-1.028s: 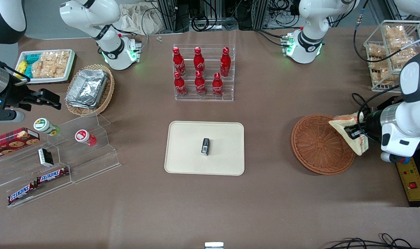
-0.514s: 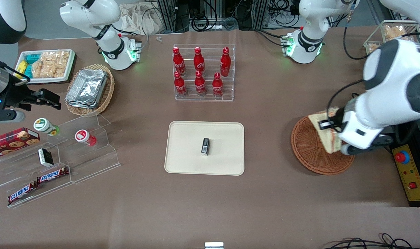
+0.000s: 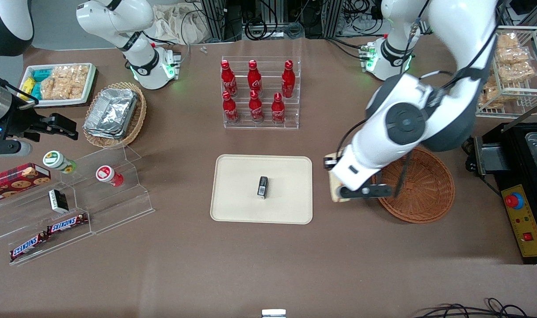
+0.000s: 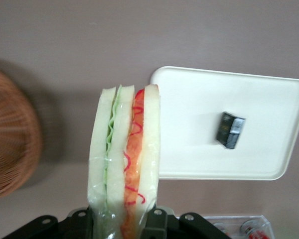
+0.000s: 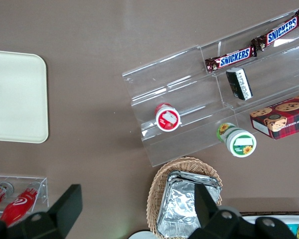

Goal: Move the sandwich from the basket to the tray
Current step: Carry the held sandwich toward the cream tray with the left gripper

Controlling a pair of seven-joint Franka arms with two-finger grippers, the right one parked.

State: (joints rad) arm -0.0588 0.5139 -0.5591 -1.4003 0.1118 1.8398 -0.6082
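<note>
My left gripper (image 3: 332,176) is shut on the sandwich (image 3: 334,189), held in the air between the tray (image 3: 241,176) and the reddish-brown basket (image 3: 423,194). In the left wrist view the gripper (image 4: 124,224) clamps the wrapped wedge (image 4: 124,159) by its lower end, with the green and pink-orange filling edge facing the camera. The cream tray (image 4: 189,124) lies just past the sandwich and carries a small black box (image 4: 230,130), which also shows in the front view (image 3: 262,186). The basket (image 4: 10,139) holds nothing that I can see. The arm hides most of the sandwich in the front view.
A clear rack of red bottles (image 3: 259,92) stands farther from the front camera than the tray. A tan basket of foil containers (image 3: 113,112) and a clear stepped stand with snacks (image 3: 74,194) lie toward the parked arm's end. A wire rack (image 3: 511,66) and a yellow control box (image 3: 527,229) lie toward the working arm's end.
The arm has swung from the basket's outer edge across the basket toward the tray, carrying the sandwich. The sandwich is now clear of the basket, close to the tray's edge.
</note>
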